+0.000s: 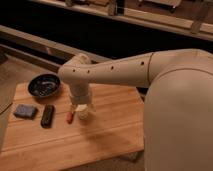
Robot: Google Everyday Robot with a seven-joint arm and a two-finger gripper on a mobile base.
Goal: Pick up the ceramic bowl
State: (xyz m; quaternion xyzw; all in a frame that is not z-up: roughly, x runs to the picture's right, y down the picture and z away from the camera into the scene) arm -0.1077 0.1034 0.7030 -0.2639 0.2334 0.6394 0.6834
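Observation:
The ceramic bowl [44, 85] is round, shallow and glossy black with a bluish-speckled inside. It sits upright near the back left corner of the wooden table [112, 131]. My gripper [80, 104] hangs pointing down from the white arm over the middle of the table. It is to the right of the bowl, a little nearer the front, and well apart from it. The wrist hides most of the gripper. A small white cup [84, 113] shows just under it.
A blue sponge-like block [25, 111], a black oblong object [47, 115] and a small red object [70, 117] lie in a row in front of the bowl. My arm's large white body [177, 115] fills the right side. Dark rails run behind the table.

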